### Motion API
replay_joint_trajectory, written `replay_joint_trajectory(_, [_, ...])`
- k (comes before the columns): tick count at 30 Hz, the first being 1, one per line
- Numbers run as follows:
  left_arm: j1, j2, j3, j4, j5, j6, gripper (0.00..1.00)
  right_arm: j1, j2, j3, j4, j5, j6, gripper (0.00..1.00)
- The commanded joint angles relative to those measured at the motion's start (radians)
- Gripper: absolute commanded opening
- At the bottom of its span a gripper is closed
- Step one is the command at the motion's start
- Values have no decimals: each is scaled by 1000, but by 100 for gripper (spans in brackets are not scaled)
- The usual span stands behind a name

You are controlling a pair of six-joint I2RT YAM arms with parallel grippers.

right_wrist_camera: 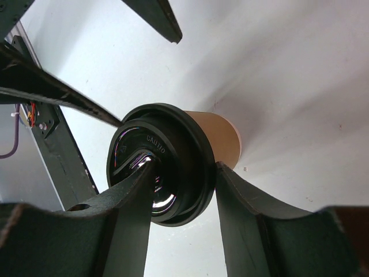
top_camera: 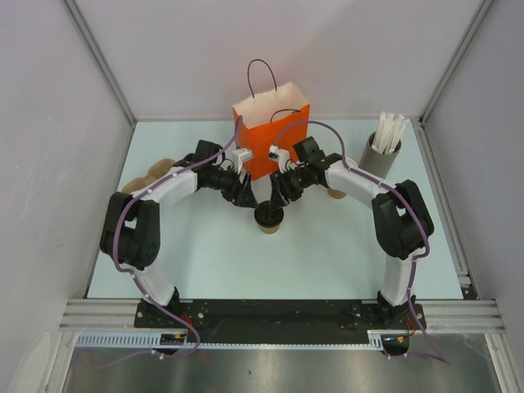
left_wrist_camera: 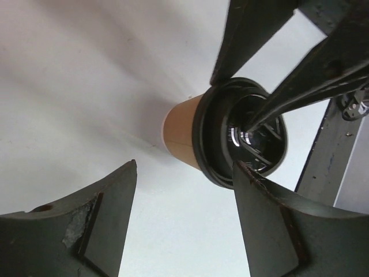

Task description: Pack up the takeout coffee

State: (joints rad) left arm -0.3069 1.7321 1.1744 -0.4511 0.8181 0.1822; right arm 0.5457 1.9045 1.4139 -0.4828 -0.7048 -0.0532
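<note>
A robotics lab test cell: aluminium rails (top_camera: 97, 57) and plain panels (top_camera: 188, 49) box in a pale table (top_camera: 327, 262). Beyond the right gripper (top_camera: 280, 196) stands an orange paper bag (top_camera: 270, 135); farther to its right, a grey cylinder of white sticks (top_camera: 379, 157).

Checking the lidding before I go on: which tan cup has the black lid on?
The upright cup in the middle, capped by the black lid; the cup stack right of the middle is lidless.

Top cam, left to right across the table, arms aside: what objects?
tan tray → lidded cup → cup stack → stick holder. I left out the bag: it stands straight behind the lidded cup, so its place in the order is unclear.
</note>
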Motion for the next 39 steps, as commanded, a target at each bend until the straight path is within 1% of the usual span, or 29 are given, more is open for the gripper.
replay_joint_trajectory(1, [-11, -78, 59, 19, 76, 7, 73, 2, -18, -23, -22, 57, -40, 49])
replay_joint_trajectory(5, [0, -104, 90, 0, 79, 14, 74, -3, -22, -23, -16, 48, -34, 51])
replay_joint_trajectory(7, [3, -112, 94, -1, 78, 14, 74, -6, -28, -21, -11, 45, -33, 55])
replay_joint_trajectory(20, [25, -134, 64, 5, 76, 19, 75, -20, -41, 39, -42, 16, -33, 70])
replay_joint_trajectory(24, [28, -140, 62, 5, 76, 19, 75, -33, -39, 74, -56, -21, -23, 75])
replay_joint_trajectory(33, [35, -155, 57, 3, 70, 28, 75, -49, -61, 145, -94, -48, -40, 79])
replay_joint_trajectory(35, [43, -164, 57, 0, 61, 31, 77, -55, -76, 157, -97, -44, -53, 79])
replay_joint_trajectory(39, [57, -206, 53, 0, 38, 40, 88, -56, -119, 158, -120, -28, -94, 81])
